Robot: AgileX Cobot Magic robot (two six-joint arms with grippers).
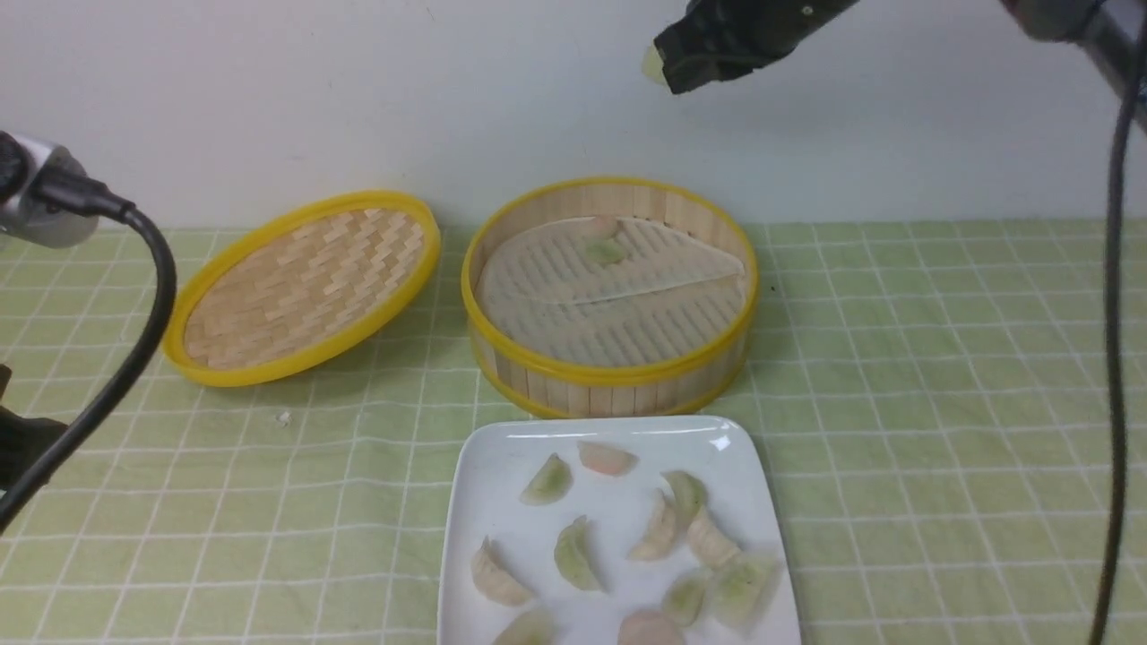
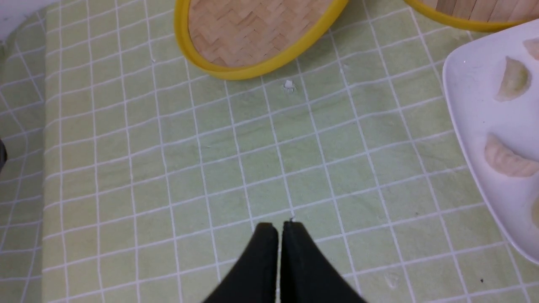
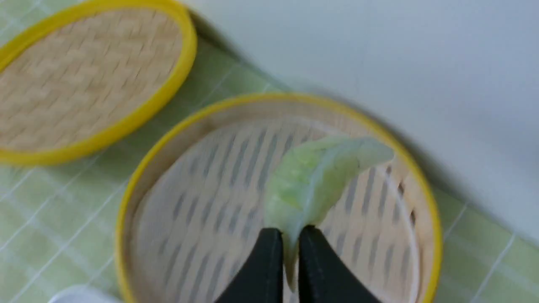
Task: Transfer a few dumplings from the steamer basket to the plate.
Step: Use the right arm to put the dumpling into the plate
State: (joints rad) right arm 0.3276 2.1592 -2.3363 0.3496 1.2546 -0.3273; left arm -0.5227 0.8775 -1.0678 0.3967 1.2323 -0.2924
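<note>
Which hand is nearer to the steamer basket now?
Right. The right hand hangs above the steamer basket, pinching a green dumpling. The left hand is over the cloth, near the lid.

The left arm [image 1: 40,202] shows a rounded silver-grey housing with a thick black cable [image 1: 163,278] plugged into it. The left gripper [image 2: 280,229] has two matte black fingers [image 2: 257,261] tapering to blunt tips. The right gripper [image 1: 670,67] is blocky and black, one pale screw [image 1: 807,11] on its side, with a thinner black lead [image 1: 1114,358] nearby
</note>
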